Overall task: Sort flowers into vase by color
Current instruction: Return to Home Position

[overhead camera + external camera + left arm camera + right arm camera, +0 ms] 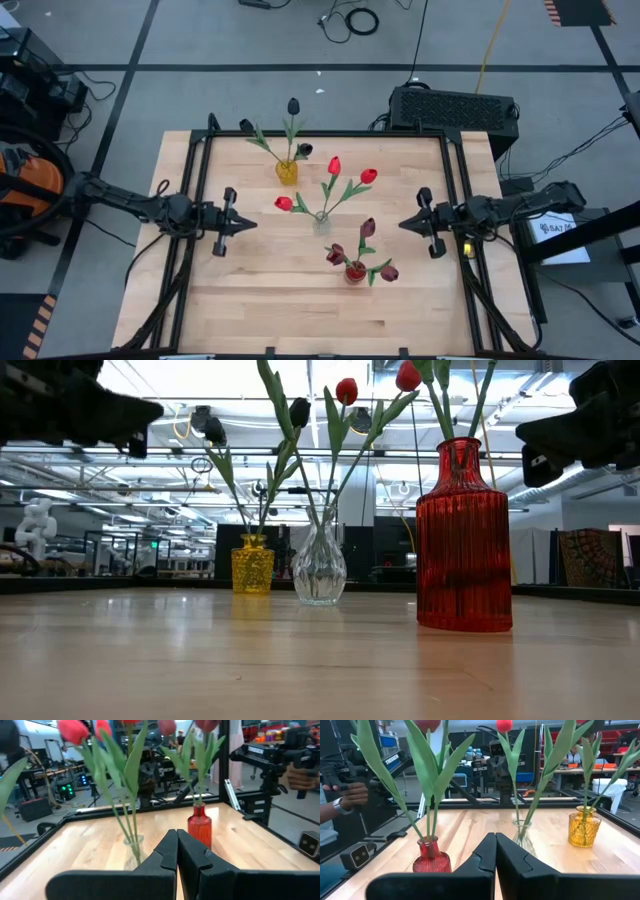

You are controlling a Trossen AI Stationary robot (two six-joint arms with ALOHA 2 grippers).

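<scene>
Nearest the low camera stands the ribbed red glass vase point(463, 540), holding the dark maroon tulips point(367, 228); their heads are cut off at the top of that view. From above I see it ahead of the right gripper point(408, 224), off to the side toward the table's front edge, and nearer to that gripper than to the left gripper point(248, 224).

Both grippers hover over the pale wooden tabletop point(250, 300), tips pointing at each other. In each wrist view the two dark fingers are pressed flat together with nothing between them.

Roughly midway between the two tips sits the clear glass vase point(322, 224) with three bright red tulips point(334, 165). The yellow textured glass vase point(287, 172) stands ahead of the left gripper, off toward the back edge, and carries the near-black tulips point(293, 105). No flower lies loose on the wood.

A black metal frame point(325, 133) runs round the tabletop. Beyond it I see grey floor point(250, 40) crossed by dark tape lines, loose cables point(355, 18) and a black case point(455, 105) just behind the back edge. The low view looks into a long hall with ceiling strip lights. Past the red vase in the right wrist view, a person's hand point(351, 795) holds a black device off the table.
</scene>
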